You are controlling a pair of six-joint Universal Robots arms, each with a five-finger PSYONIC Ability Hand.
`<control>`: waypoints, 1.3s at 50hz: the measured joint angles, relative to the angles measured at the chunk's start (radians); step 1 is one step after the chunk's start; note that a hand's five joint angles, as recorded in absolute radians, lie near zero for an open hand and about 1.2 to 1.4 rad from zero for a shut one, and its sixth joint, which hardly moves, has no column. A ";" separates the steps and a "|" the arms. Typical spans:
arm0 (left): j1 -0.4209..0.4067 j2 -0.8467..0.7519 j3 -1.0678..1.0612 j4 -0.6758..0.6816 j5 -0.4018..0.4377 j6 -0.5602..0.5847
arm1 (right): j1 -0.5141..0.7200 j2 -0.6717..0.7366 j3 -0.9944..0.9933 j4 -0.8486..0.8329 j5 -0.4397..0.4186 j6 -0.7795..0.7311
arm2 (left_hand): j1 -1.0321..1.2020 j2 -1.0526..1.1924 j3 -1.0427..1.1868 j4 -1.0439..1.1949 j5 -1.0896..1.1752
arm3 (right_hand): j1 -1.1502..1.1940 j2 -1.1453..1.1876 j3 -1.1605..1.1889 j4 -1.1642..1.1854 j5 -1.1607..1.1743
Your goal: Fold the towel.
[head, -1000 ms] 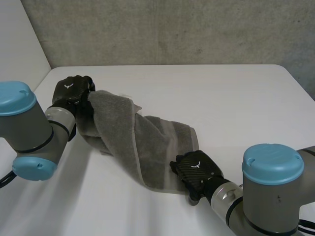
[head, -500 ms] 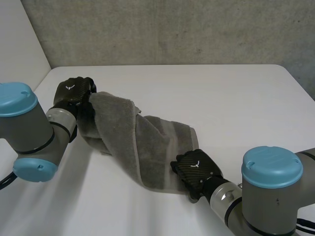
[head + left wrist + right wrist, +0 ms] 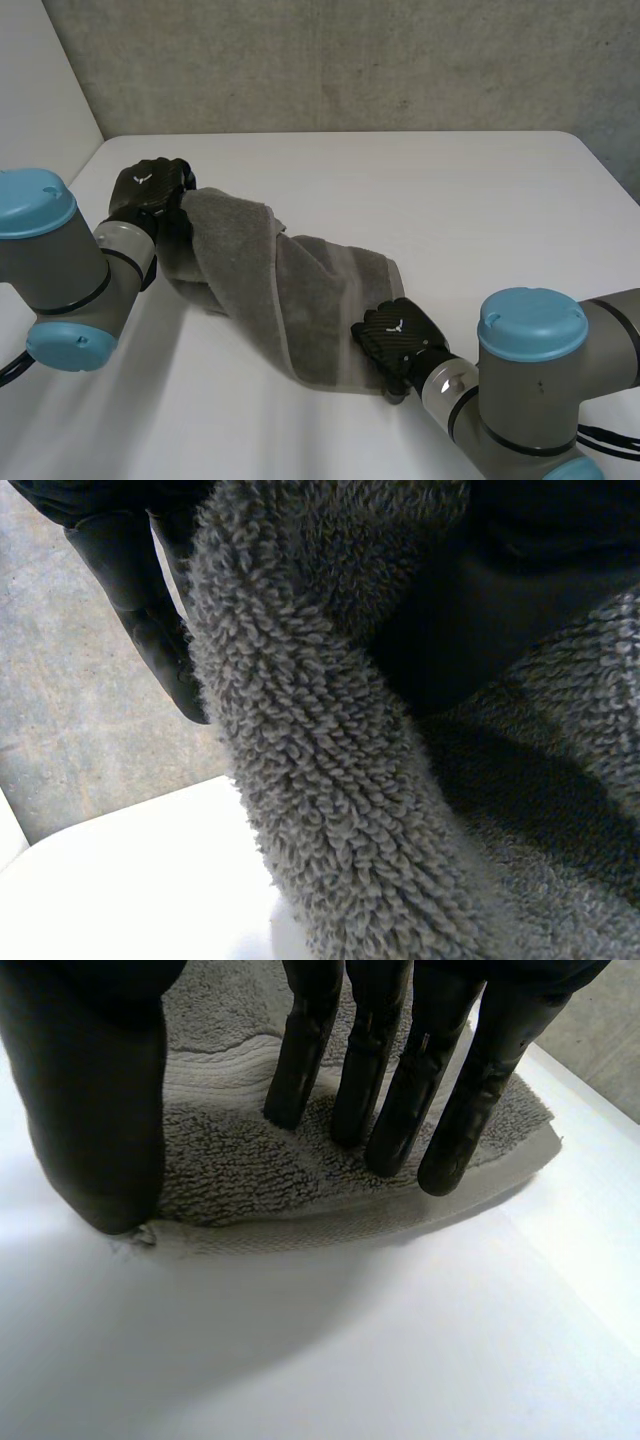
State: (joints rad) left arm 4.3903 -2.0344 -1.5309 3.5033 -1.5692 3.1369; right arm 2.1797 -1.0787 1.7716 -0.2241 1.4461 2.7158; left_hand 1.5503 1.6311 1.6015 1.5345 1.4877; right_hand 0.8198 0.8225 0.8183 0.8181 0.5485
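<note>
A grey towel (image 3: 300, 300) lies twisted in a long roll across the white table (image 3: 480, 210), from far left to near right. My left hand (image 3: 148, 188) is shut on the towel's far-left end and holds it a little off the table. In the left wrist view the thick terry towel (image 3: 330, 780) bunches against its fingers (image 3: 130, 590). My right hand (image 3: 398, 340) rests on the near-right end. In the right wrist view its straight fingers (image 3: 390, 1090) press down on the towel (image 3: 240, 1160) just inside the hem, with the thumb (image 3: 95, 1110) at a corner.
A concrete wall (image 3: 350, 60) runs behind the table's far edge. A pale panel (image 3: 40, 90) stands at the far left. Bare white tabletop (image 3: 350, 1340) lies in front of the right hand.
The right arm has shifted a little left, bringing its hand further onto the towel's near end with the fingers closing down. The left hand has kept its hold.
</note>
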 measured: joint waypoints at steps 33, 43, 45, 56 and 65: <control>0.000 0.000 -0.005 0.002 0.002 0.001 | -0.007 0.053 -0.096 -0.002 0.009 -0.014 | 0.000 0.000 0.000 0.000 0.000 | 0.495 0.476 0.487 0.491 0.594; -0.001 0.001 0.008 0.002 0.003 0.005 | -0.037 0.059 -0.176 0.001 0.012 -0.011 | 0.000 0.000 0.000 0.000 0.000 | 0.510 0.495 0.521 0.521 0.615; -0.001 0.001 0.019 0.004 0.007 0.006 | -0.049 0.058 -0.208 0.001 0.014 -0.010 | 0.000 0.000 0.000 0.000 0.000 | 0.511 0.495 0.522 0.521 0.615; -0.016 -0.007 0.288 0.063 0.030 -0.018 | -0.154 0.067 -0.657 -0.051 0.089 -0.035 | 0.000 0.000 -0.004 0.000 0.000 | 0.519 0.496 0.524 0.521 0.628; -0.017 0.059 0.316 0.229 -0.009 -0.190 | -0.188 -0.037 -0.718 -0.217 0.115 -0.039 | 0.000 0.000 -0.005 0.000 0.000 | 0.520 0.496 0.525 0.521 0.630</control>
State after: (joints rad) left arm 4.3731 -1.9755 -1.2149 3.7324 -1.5782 2.9469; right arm 1.9917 -1.1159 1.0535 -0.4407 1.5611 2.6766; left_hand 1.5503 1.6309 1.5968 1.5345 1.4876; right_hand 1.3397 1.3182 1.3428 1.3388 1.1783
